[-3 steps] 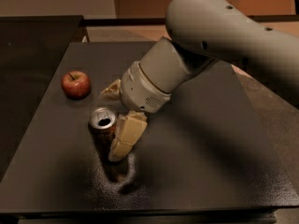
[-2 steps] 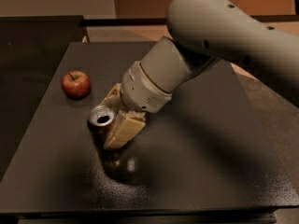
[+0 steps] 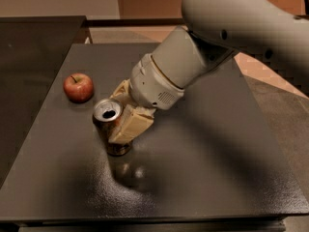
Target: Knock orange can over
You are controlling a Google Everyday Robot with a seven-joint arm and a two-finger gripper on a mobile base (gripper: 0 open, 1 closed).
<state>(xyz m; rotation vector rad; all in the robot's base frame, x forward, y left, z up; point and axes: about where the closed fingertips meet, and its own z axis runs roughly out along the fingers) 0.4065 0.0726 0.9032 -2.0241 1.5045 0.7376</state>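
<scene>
Now gripper sits closer in than a second ago, fingers closed around orange can. Can gripped, held just above table, maybe leaning left. Grasp landing; not toppled yet.
</scene>
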